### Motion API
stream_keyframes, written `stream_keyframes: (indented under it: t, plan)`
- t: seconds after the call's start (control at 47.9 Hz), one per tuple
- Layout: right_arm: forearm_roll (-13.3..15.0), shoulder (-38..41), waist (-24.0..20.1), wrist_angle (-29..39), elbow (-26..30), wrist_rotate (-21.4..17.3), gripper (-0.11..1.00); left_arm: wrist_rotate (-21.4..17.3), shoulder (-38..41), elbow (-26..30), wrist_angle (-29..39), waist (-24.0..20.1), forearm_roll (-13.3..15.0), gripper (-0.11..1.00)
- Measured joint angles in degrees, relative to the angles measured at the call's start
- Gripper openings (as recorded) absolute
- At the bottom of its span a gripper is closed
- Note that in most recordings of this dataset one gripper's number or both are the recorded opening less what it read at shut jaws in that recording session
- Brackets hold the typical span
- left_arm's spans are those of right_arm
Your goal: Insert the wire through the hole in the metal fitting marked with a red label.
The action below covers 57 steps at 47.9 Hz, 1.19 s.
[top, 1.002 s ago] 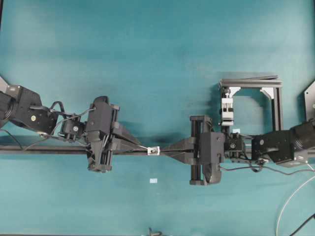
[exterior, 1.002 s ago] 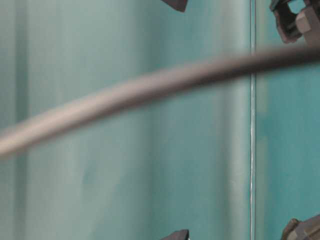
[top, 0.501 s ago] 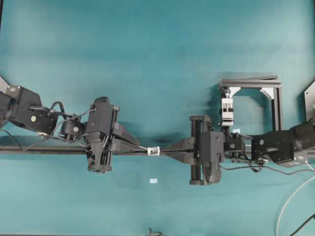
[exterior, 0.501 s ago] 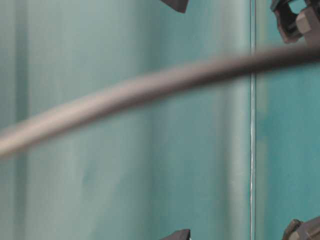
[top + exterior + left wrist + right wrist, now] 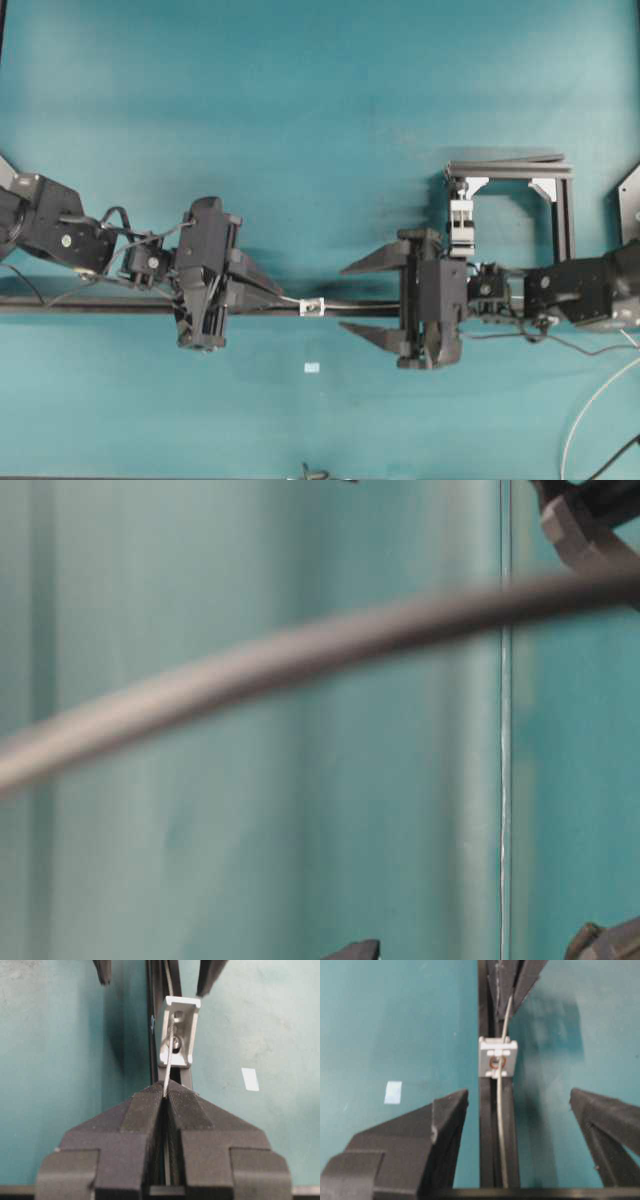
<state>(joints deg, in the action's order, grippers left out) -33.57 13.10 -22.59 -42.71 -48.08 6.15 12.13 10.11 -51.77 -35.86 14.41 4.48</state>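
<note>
Hiding most of table-level view: blurred cable (image 5: 300,655) up close.

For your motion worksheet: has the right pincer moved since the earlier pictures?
Yes. The right pincer has opened and drawn back rightward, away from the fitting on the rail.

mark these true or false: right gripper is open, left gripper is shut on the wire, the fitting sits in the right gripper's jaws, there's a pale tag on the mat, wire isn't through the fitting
1. The right gripper is open: true.
2. The left gripper is shut on the wire: true.
3. The metal fitting sits in the right gripper's jaws: false; it sits on the rail, clear of the spread fingers.
4. A small pale tag lies on the mat: true.
5. The wire is not through the fitting: false; it passes through and runs on toward the right gripper.
</note>
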Motion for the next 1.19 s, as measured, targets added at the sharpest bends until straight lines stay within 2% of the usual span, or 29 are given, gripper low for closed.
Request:
stream_keyframes:
  t: [0.251,0.564,0.939,1.19]
  plan:
    - [-0.09,-2.20,0.09,0.00,-2.64,0.00,0.91,0.00,-2.72,-2.20,2.29,0.26,-0.09,-0.10]
    - [0.00,-2.46,0.09,0.00,-3.34,0.00,0.91,0.00,-8.96,-6.42,6.68,1.85,0.00,-0.10]
    - [0.00,-2.46,0.09,0.00,-3.34,0.00,0.91,0.00,-16.70,-14.06,7.21,2.37,0.00,-0.10]
    - [0.00,-2.46,0.09,0.09,-3.43,0.09,0.91,0.09,-19.51,-16.61,7.21,2.37,-0.09,-0.10]
